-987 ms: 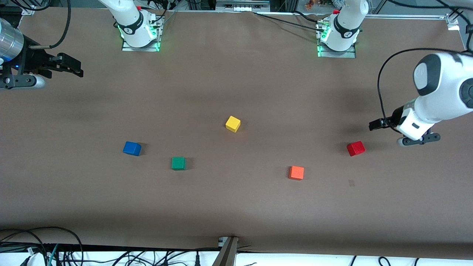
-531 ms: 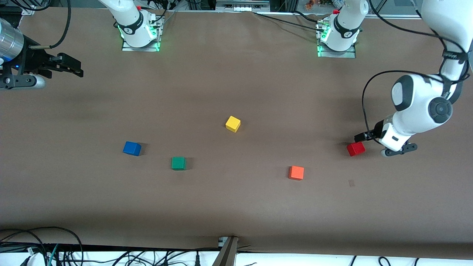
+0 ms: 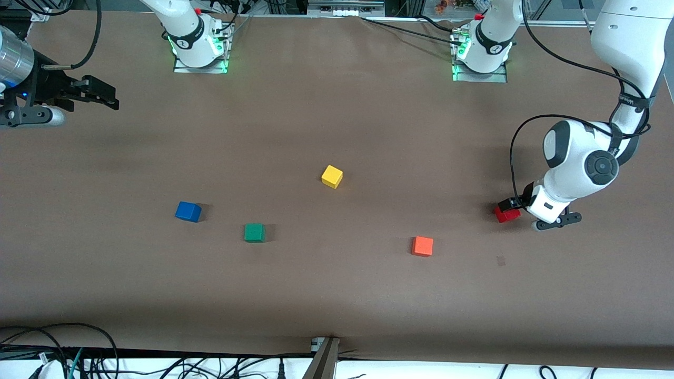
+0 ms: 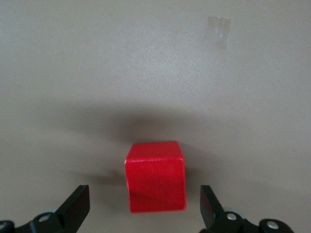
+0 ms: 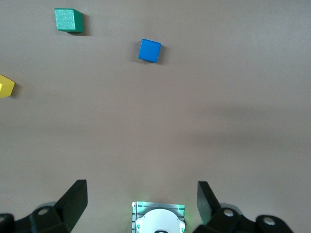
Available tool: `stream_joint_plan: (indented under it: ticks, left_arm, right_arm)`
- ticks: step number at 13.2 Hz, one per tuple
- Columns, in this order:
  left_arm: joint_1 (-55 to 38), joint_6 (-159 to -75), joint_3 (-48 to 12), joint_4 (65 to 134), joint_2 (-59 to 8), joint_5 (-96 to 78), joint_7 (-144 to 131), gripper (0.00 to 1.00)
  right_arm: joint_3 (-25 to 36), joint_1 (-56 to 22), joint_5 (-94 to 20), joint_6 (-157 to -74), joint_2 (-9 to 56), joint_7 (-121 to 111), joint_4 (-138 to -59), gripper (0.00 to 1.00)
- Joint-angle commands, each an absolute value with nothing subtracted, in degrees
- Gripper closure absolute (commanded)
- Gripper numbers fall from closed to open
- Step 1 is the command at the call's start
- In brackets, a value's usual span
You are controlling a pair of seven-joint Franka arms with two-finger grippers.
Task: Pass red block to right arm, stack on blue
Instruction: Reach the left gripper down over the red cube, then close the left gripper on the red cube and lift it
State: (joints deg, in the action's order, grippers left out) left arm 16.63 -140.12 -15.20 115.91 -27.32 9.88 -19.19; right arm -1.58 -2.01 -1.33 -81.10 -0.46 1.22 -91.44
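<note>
The small bright red cube (image 4: pixel 155 176) sits flat on the brown table (image 3: pixel 337 295) at my left arm's end, and my left gripper (image 4: pixel 145 206) is low over it, fingers (image 4: pixel 77 204) spread wide with the cube between them and a clear gap at each side, so nothing is clamped. In the front view most of the red cube (image 3: pixel 506 215) shows under the black fingertips of that gripper (image 3: pixel 512 204), with the white wrist bent down above it.

Nearest to the cube, and a little nearer the front camera, lies the orange cube (image 3: pixel 422 246), well apart from it toward the table's middle. The yellow cube (image 3: pixel 331 176) lies farther from the camera, about mid-table. The green cube (image 3: pixel 254 232) and then the small blue cube (image 3: pixel 188 211) follow toward my right arm's end, near each other but not touching; the blue one (image 5: pixel 149 50) stands alone with nothing on it.

My right gripper (image 3: pixel 97 93) waits in the air over its own end of the table, well away from every cube, its black fingers (image 5: pixel 73 201) apart and holding nothing.
</note>
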Motion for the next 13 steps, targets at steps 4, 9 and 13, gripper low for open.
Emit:
stream_joint_plan:
  ticks: [4, 9, 13]
  left_arm:
    - [16.17, -140.89, -15.29, 114.7, -29.0, 11.95, -21.45, 0.11]
    - [16.43, -140.71, -15.47, 113.29, -30.76, 12.04, -20.04, 0.58]
    - [16.96, -140.19, -15.56, 113.29, -30.33, 12.04, -14.43, 1.0]
  right_arm:
    - [-2.11, -2.02, -0.88, -80.07, -0.35, 1.14, -90.35, 0.0]
    - [-2.02, -2.02, -0.88, -79.98, -0.35, 1.05, -90.44, 0.0]
    - [-2.02, -1.93, -0.88, -78.22, -0.35, 1.32, -90.35, 0.0]
